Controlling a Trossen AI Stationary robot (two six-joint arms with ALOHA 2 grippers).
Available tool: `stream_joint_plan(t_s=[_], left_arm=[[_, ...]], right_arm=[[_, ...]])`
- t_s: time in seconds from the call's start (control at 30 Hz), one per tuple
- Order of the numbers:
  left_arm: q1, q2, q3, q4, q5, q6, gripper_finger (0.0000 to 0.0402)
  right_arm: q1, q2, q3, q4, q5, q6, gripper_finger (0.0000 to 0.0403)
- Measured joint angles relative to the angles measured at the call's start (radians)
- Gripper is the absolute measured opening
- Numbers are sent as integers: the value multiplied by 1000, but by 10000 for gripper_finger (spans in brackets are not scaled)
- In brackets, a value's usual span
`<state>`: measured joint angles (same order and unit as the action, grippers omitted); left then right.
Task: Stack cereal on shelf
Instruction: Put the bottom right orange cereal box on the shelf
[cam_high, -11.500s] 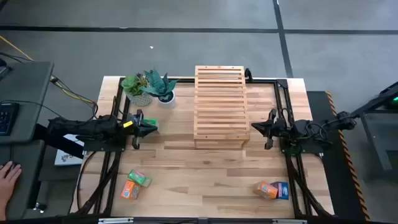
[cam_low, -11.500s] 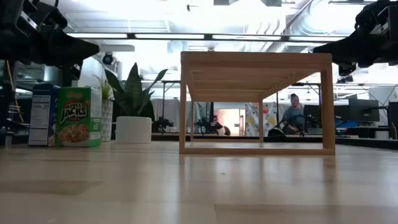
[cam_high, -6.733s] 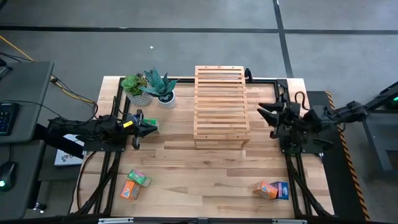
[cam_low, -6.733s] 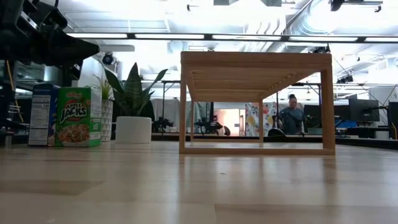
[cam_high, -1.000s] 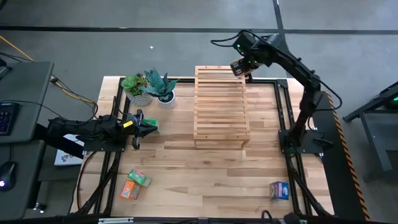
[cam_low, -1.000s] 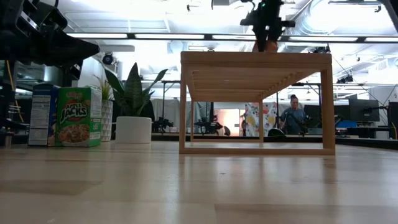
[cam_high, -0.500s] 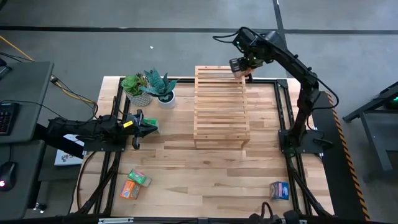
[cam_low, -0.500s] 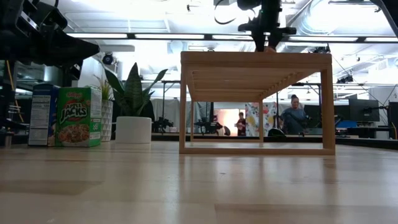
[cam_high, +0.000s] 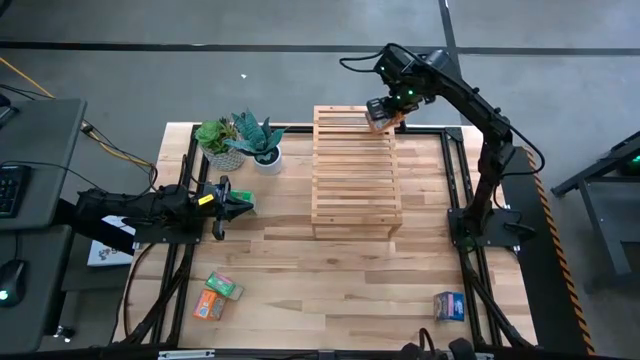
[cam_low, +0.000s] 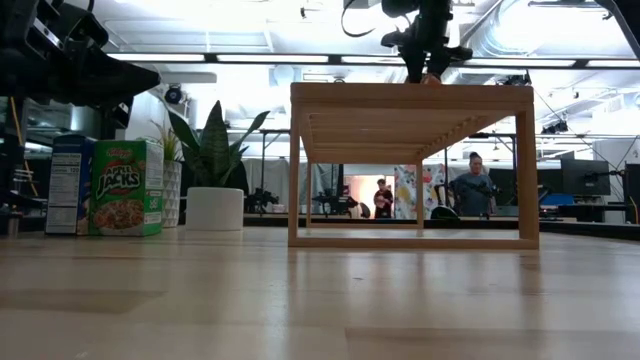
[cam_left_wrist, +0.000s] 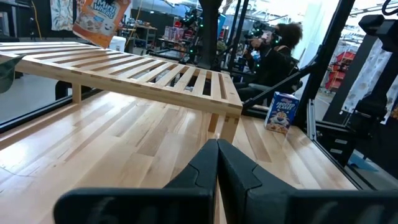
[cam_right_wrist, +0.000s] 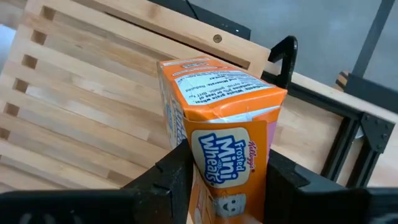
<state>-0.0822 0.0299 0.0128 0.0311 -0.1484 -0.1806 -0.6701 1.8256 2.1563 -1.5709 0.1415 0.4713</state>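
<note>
My right gripper (cam_high: 380, 113) (cam_right_wrist: 227, 174) is shut on an orange cereal box (cam_right_wrist: 221, 124) over the far right corner of the slatted wooden shelf (cam_high: 355, 170). The left wrist view shows this box (cam_left_wrist: 102, 18) tilted just above the slats (cam_left_wrist: 143, 68). Whether it touches them, I cannot tell. My left gripper (cam_high: 245, 203) (cam_left_wrist: 217, 149) waits shut at the table's left side, beside a standing green box (cam_low: 125, 187) and a blue box (cam_low: 68, 185). A green and an orange box (cam_high: 215, 297) lie near the table's near left edge. A blue box (cam_high: 449, 305) stands near right. My right gripper pinches the orange box between its two fingers (cam_right_wrist: 171, 177), which press on the box's two broad faces at its lower part (cam_right_wrist: 205, 180). The fingers come from above, slanting down. The box is tilted, with its free end (cam_right_wrist: 217, 81) pointing at the shelf's far rail.
Two potted plants (cam_high: 240, 140) stand at the far left, beside the shelf. A black frame (cam_high: 455, 170) runs along the table's right side and far edge (cam_right_wrist: 283, 56). Bare wood (cam_high: 330, 280) lies between the shelf and the near edge. People (cam_low: 470, 190) show in the room behind.
My right gripper, carrying the orange box, has edged slightly toward the table's left and near side, further in over the shelf's far right corner. The left arm has kept still.
</note>
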Motion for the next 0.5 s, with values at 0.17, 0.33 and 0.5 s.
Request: stream_joint_plan(t_s=[0.17,0.33,0.5], left_arm=[[0,0,0,0,0,0,1],[0,0,0,0,0,0,1],[0,0,0,0,0,0,1]], right_arm=[[0,0,-1,0,-23,-53,132],[0,0,-1,0,-41,-93,132],[0,0,-1,0,-40,-158,132]])
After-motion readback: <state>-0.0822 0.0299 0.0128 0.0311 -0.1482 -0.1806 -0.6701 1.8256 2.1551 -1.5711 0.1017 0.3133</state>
